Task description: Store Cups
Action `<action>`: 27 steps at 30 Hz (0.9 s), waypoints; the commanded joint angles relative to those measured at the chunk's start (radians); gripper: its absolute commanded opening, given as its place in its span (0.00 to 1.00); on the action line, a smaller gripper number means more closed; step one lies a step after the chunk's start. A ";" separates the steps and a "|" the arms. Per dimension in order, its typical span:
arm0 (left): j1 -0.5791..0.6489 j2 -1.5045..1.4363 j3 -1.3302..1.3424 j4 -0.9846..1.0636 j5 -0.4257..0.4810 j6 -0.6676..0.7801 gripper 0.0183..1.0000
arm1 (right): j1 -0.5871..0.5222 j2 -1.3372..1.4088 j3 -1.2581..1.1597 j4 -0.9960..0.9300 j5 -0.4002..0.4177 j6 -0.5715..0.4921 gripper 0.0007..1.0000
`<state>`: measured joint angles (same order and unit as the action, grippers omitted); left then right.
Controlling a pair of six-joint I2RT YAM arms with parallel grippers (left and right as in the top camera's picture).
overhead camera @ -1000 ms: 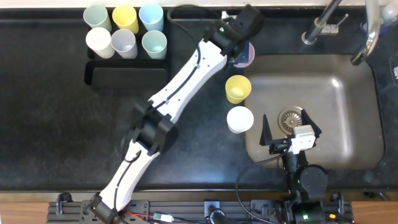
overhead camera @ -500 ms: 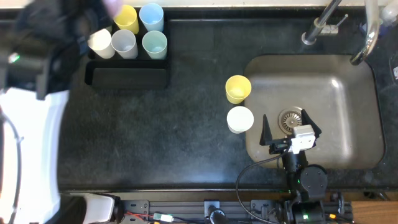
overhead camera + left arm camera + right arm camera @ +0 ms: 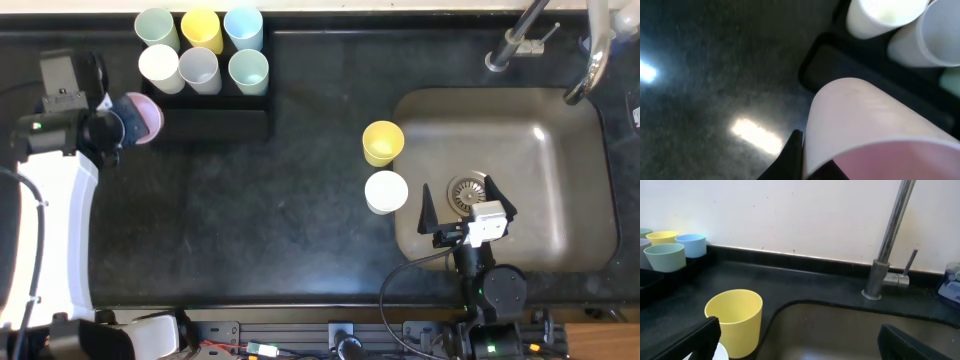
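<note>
Left gripper (image 3: 115,126): stood at the far left of the counter (image 3: 300,230), fingers closed around the pink cup (image 3: 142,118).
Pink cup: was held tipped on its side, mouth toward the tray (image 3: 205,122), just beside that tray's left end.
Tray: was black and carried six cups (image 3: 198,70), upright in two rows of three.
Yellow cup (image 3: 383,142): stood upright on the counter at the sink's (image 3: 560,180) left rim.
White cup (image 3: 386,191): stood just beside the yellow cup, nearer the arms.
Right gripper (image 3: 467,205): hung over the sink near the drain, jaws wide apart, gripping nothing.
</note>
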<state>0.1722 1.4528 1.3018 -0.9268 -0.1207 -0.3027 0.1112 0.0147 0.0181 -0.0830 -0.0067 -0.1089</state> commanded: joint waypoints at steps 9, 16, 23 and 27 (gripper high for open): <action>0.009 0.148 -0.022 0.098 0.008 0.116 0.02 | 0.000 -0.010 -0.013 0.005 0.007 -0.003 1.00; 0.009 0.212 -0.022 0.165 0.008 0.132 0.02 | 0.000 -0.010 -0.013 0.005 0.007 -0.003 1.00; 0.008 0.270 -0.022 0.202 0.009 0.141 0.02 | 0.000 -0.010 -0.013 0.005 0.007 -0.003 1.00; 0.008 0.289 -0.022 0.232 0.016 0.146 0.02 | 0.000 -0.010 -0.013 0.005 0.007 -0.003 1.00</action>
<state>0.1768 1.7279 1.2842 -0.7097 -0.1184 -0.1787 0.1112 0.0147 0.0181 -0.0826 -0.0067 -0.1085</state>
